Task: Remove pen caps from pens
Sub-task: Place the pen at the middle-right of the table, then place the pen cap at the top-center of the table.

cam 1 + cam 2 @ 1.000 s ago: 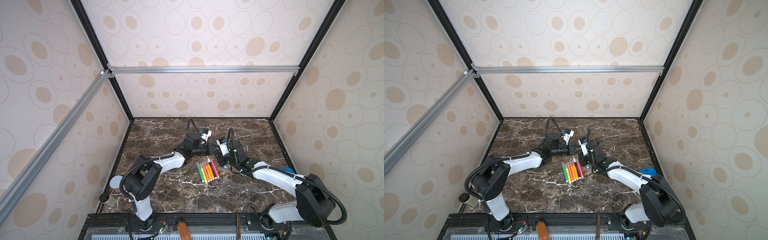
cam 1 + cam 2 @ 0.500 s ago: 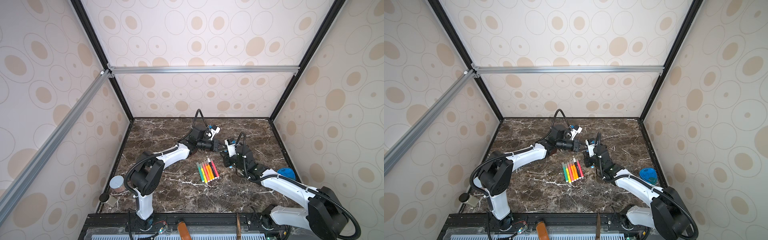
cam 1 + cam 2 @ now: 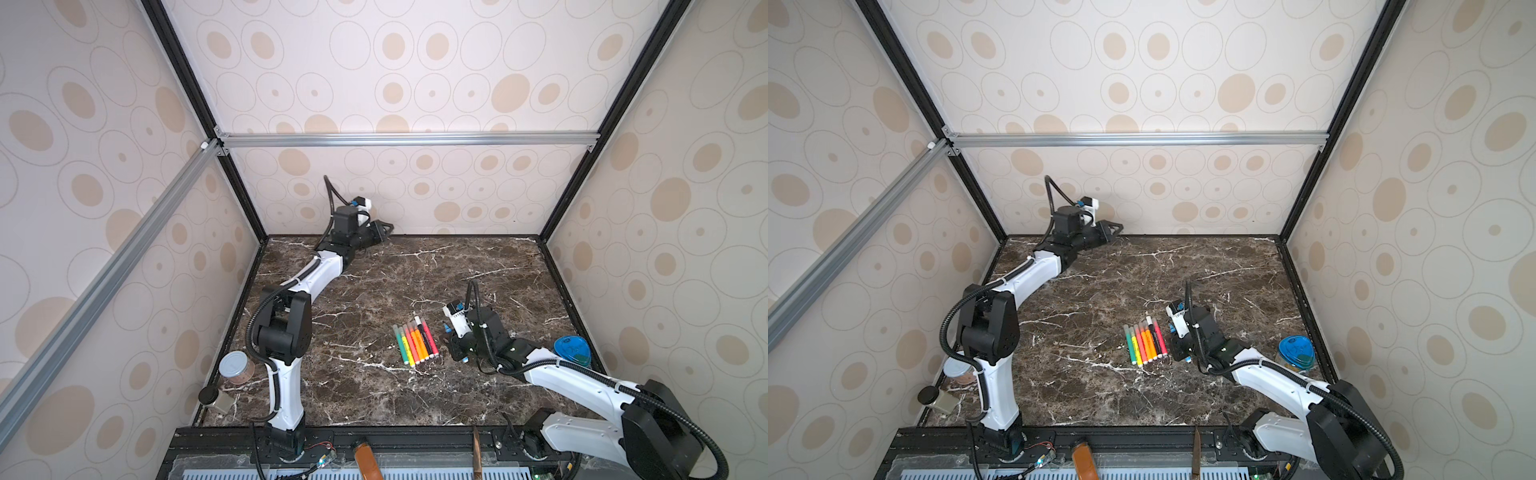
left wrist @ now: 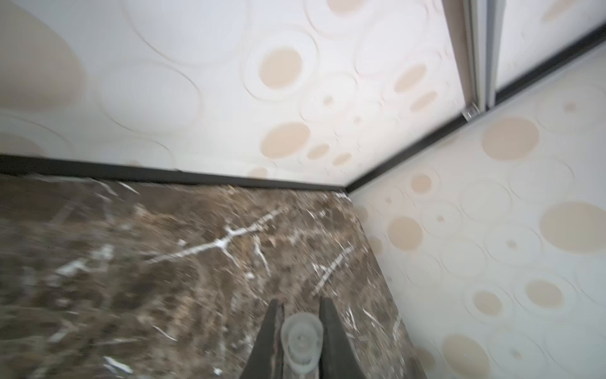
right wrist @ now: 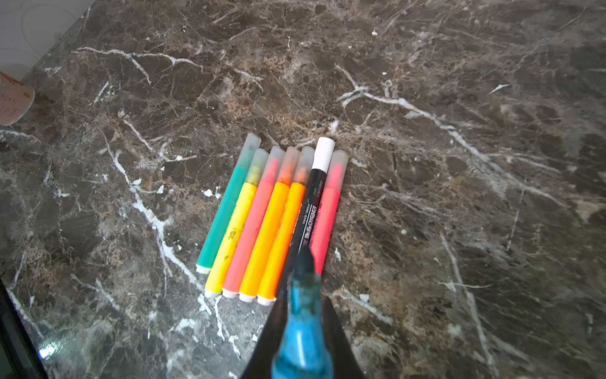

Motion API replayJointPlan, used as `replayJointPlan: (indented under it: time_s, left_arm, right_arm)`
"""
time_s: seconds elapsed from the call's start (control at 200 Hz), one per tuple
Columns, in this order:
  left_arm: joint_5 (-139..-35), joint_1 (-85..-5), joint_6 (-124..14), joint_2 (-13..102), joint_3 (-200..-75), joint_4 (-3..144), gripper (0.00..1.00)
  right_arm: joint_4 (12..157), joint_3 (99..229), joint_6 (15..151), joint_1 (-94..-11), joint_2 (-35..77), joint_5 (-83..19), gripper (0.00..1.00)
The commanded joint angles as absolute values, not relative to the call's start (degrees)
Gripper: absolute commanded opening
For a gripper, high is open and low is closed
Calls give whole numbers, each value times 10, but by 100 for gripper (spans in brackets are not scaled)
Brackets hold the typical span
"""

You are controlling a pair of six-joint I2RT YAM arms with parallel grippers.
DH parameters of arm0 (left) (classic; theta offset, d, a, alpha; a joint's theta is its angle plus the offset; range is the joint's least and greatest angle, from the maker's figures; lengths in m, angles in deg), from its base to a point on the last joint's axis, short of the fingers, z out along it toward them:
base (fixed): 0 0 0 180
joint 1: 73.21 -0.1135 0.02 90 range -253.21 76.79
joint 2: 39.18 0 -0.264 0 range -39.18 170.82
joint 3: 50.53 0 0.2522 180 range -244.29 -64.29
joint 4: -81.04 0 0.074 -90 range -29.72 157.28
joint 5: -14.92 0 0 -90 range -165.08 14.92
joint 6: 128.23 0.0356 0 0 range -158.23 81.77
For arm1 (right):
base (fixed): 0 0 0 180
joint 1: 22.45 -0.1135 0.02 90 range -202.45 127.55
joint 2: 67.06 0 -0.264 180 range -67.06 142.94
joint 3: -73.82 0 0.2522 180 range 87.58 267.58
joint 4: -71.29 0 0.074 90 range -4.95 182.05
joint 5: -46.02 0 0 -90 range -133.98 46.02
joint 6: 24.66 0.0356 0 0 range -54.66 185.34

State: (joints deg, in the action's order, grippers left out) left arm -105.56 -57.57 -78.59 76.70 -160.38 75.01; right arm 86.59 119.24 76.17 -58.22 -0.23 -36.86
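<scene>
Status: cap in left claw, blue pen in right claw

1. Left claw (image 4: 301,301). I read its two fingers as pressed in on a pale, see-through cap (image 4: 301,339), whose round end faces the wrist camera. In both top views the left arm is stretched to the far edge of the table (image 3: 374,399). The claw hangs close to the back wall, well apart from the other pens.

2. Right claw (image 5: 305,298). I read its fingers as pinched on a blue pen (image 5: 300,341). This pen is bare of a cap, and its dark pointed tip sticks out past the fingertips. The claw sits low over the table, just beside the row of pens (image 3: 415,343), on the row's right side in both top views. In the right wrist view the blue tip overlaps the near end of the black pen (image 5: 308,203); I cannot tell whether they touch.

3. Row of pens. Seven lie flat on the marble, side by side and touching: green, yellow, pink, two orange, black, red-pink. Six carry cloudy see-through caps. The black one carries a white cap (image 5: 323,152). All capped ends point toward the far side of the table.

4. Other items. A blue-lidded tub (image 3: 572,351) stands near the right wall. A jar (image 3: 236,368) and a small bottle (image 3: 212,399) stand at the near left corner.
</scene>
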Motion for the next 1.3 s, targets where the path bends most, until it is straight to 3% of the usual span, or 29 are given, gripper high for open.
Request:
replayJointPlan:
  time_s: [0.0,0.13,0.52,0.895,1.296]
  left_arm:
    - [-1037,-540,-756,772,-1636,731,0]
    - [-1032,-548,-744,766,-1616,708,0]
    - [-953,-595,-638,719,-1503,546,0]
    - [-929,-617,-614,785,-1499,511,1]
    - [-917,-618,-608,851,-1536,498,7]
  right_arm:
    - [870,1198,764,-584,-16,-367,0]
    - [886,1229,774,-580,4,-421,0]
    - [1049,1433,759,-483,221,-457,0]
    - [1106,1515,751,-466,347,-513,0]
    - [1106,1536,755,-458,399,-501,22]
